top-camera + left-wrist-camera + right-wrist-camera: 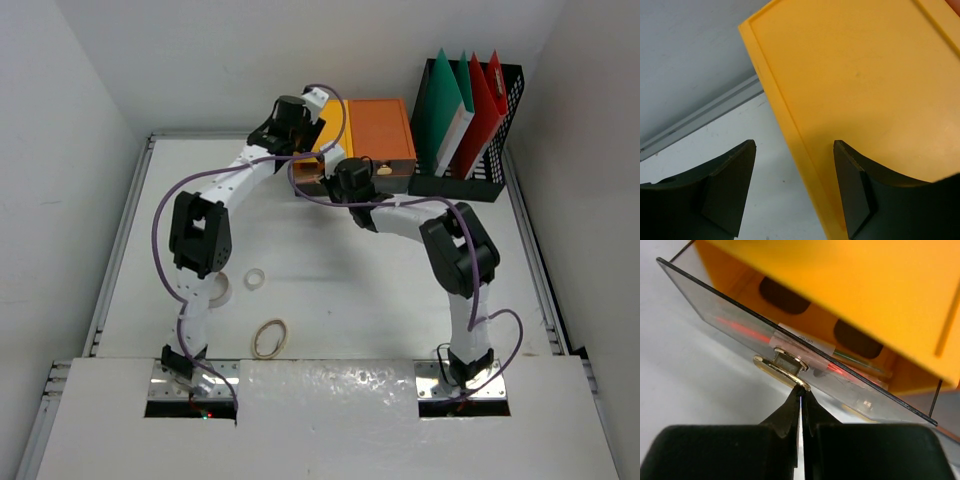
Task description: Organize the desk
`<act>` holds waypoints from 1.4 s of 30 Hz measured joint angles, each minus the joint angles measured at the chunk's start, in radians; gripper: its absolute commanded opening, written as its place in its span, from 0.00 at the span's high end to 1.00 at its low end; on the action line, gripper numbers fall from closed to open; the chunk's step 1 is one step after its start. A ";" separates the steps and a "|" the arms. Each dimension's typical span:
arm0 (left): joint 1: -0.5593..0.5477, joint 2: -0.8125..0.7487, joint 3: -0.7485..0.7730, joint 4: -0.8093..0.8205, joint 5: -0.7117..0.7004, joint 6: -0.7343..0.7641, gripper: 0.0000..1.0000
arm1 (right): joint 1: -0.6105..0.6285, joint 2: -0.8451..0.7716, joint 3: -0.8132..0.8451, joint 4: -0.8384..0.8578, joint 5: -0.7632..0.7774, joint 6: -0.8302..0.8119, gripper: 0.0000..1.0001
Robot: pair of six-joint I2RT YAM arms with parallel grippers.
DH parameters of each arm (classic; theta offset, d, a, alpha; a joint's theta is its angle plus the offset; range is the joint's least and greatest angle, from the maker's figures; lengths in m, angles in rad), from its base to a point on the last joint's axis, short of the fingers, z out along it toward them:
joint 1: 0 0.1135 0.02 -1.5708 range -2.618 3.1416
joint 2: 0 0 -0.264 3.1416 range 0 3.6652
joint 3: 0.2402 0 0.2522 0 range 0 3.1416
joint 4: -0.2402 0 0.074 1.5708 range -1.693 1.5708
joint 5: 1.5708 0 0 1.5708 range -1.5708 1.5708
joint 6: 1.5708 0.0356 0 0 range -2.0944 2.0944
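On the white desk point(330, 290), an orange drawer box point(378, 135) stands at the back. My left gripper point(795, 150) hovers open over the box's yellow top point(865, 75). Its jaws straddle the top's left edge, one over the desk and one over the box. My right gripper point(801, 387) is shut, its tips pinching the end of the gold handle point(780, 371) on the clear drawer front point(740, 320). The drawer is pulled out a little, and pens point(840, 357) show inside. From above, the right gripper point(355, 180) sits at the box's front.
A black file rack point(470, 110) with green and red folders stands right of the box. A small white tape roll point(255, 279) and a tan rubber band point(269, 338) lie on the near desk. White walls close in at the left, back and right.
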 measured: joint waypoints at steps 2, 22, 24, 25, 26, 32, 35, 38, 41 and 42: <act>0.000 0.005 0.000 0.002 0.004 0.006 0.39 | -0.005 0.031 0.033 0.013 0.020 -0.013 1.00; 0.000 0.016 0.000 0.014 0.038 0.036 0.38 | -0.005 -0.092 -0.232 0.109 0.281 0.205 0.31; 0.000 0.016 0.000 0.014 0.042 0.041 0.38 | -0.005 -0.068 -0.185 0.072 0.315 0.241 0.30; 0.000 0.016 0.000 0.014 0.044 0.042 0.38 | -0.006 -0.048 -0.151 0.057 0.330 0.254 0.30; 0.000 0.016 0.000 0.014 0.045 0.043 0.38 | -0.006 -0.026 -0.112 0.046 0.343 0.268 0.30; 0.000 0.016 0.000 0.014 0.048 0.050 0.38 | -0.006 0.061 -0.010 0.019 0.407 0.331 0.31; 0.000 0.016 0.000 0.014 0.049 0.053 0.38 | -0.006 0.098 0.019 0.005 0.428 0.345 0.33; 0.000 0.016 0.000 0.014 0.051 0.056 0.38 | -0.007 0.124 0.036 0.003 0.452 0.349 0.35; 0.000 0.016 0.000 0.015 0.053 0.061 0.38 | -0.009 0.137 0.037 0.008 0.481 0.353 0.38; 0.000 0.016 0.000 0.016 0.053 0.064 0.38 | -0.010 0.139 0.037 0.010 0.489 0.355 0.38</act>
